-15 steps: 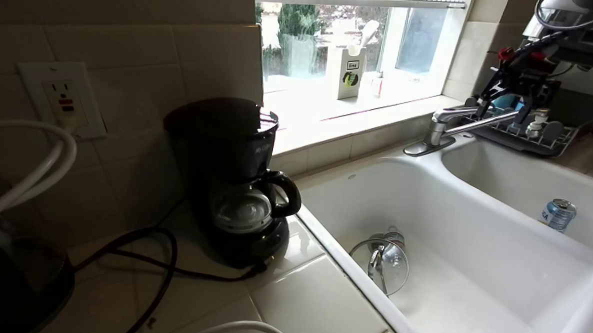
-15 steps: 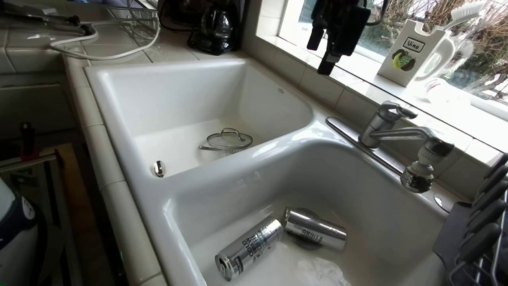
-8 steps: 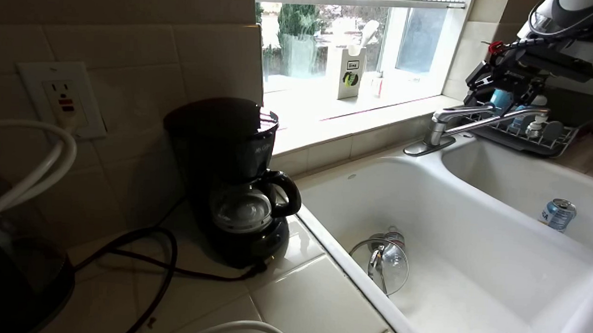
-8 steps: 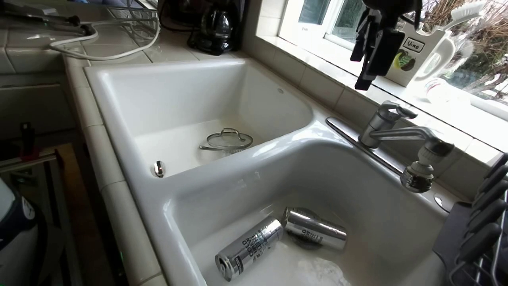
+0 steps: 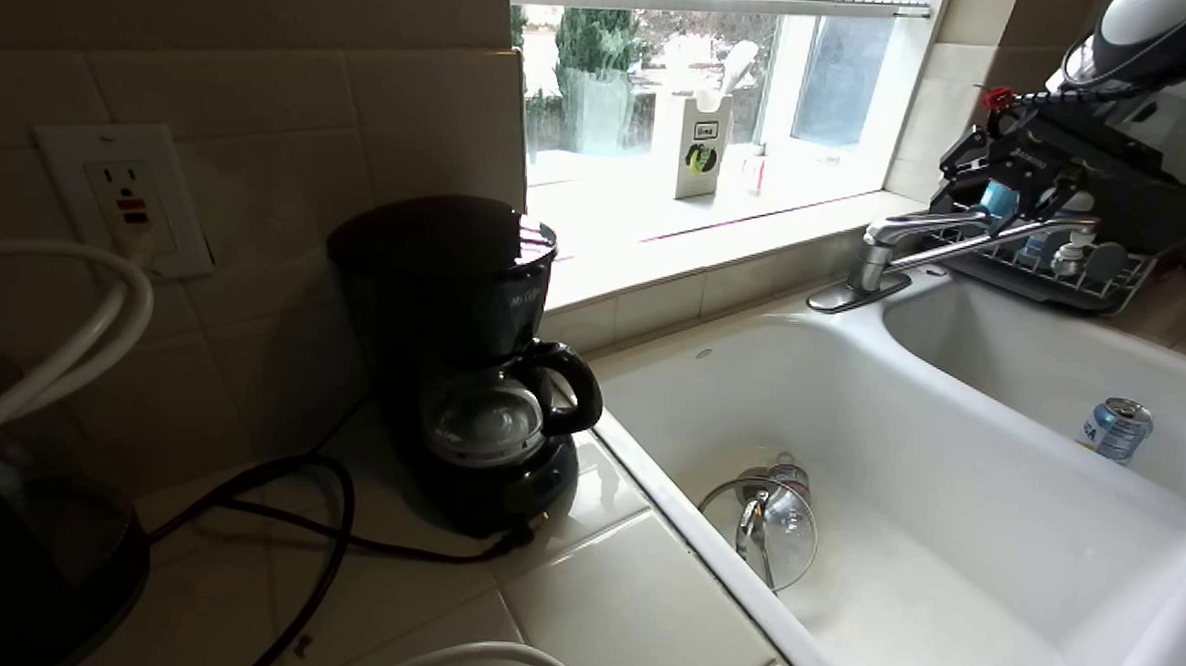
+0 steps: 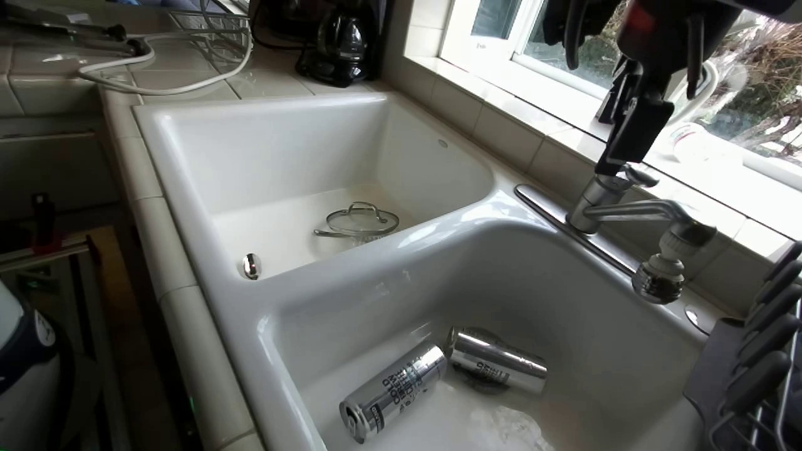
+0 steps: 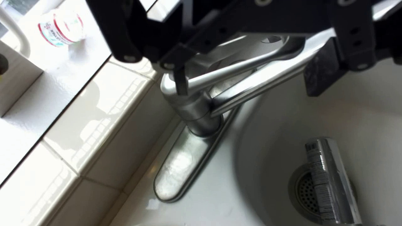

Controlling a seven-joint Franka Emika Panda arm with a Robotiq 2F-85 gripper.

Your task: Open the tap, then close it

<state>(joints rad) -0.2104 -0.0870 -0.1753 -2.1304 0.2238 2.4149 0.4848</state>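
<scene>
The metal tap (image 5: 868, 260) stands at the back between two sink basins; it shows in both exterior views (image 6: 588, 205) and in the wrist view (image 7: 194, 110). Its lever (image 7: 235, 70) lies above the spout (image 7: 263, 83), both pointing over the basin with cans. No water stream shows below the spout head (image 6: 659, 279). My gripper (image 7: 247, 91) is open, fingers wide apart, with the lever and spout passing between them in the wrist view. One finger overlaps the lever's base there; I cannot tell whether it touches. In an exterior view a fingertip of my gripper (image 6: 608, 147) is at the tap's top.
Two silver cans (image 6: 395, 391) lie in the near basin (image 6: 301, 326). A glass lid (image 6: 362, 219) lies in the other basin. A dish rack (image 5: 1106, 280) stands beside the tap. A pitcher (image 5: 701, 148) stands on the window sill. A coffee maker (image 5: 462, 347) is on the counter.
My gripper has moved towards the tap and down, right and lower in an exterior view, and has tilted. The tap, cans and lid have not moved.
</scene>
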